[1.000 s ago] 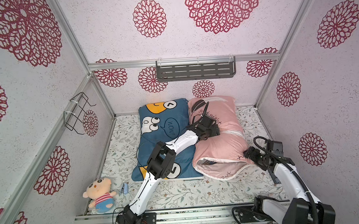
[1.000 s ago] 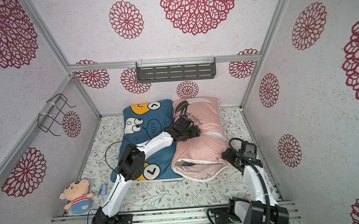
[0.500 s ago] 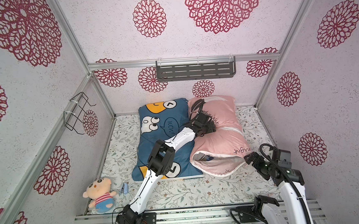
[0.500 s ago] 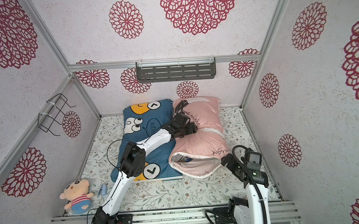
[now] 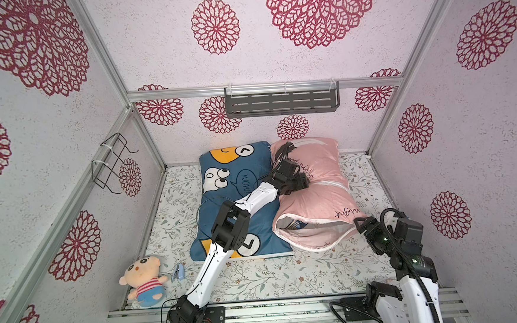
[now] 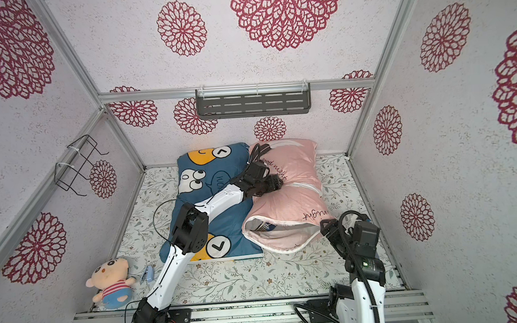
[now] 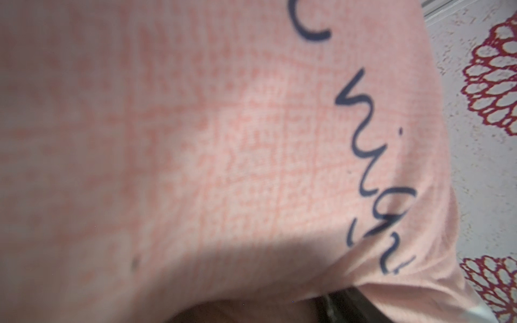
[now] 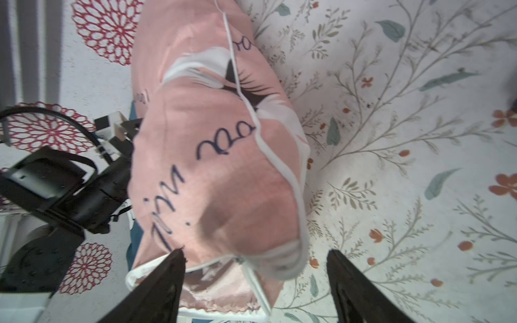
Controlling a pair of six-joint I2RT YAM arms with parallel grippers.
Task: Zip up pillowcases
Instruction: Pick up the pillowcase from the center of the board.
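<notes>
Your right gripper [image 8: 256, 253] gapes wide at the open corner of the pink case [image 8: 223, 173], holding nothing; left gripper [image 5: 303, 181] presses it, jaws hidden

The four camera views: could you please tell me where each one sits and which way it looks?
Top views: high over the front rail, looking down at the blue pillowcase and pink pillowcase on the floral sheet; both arms show, left gripper on the pink one, right gripper beside its open end.
Left wrist: close against pink fabric and script; its gripper hardly shows.
Right wrist: low, facing that open end; open fingers and the left arm show.
Shared: all see the pink pillowcase.
</notes>
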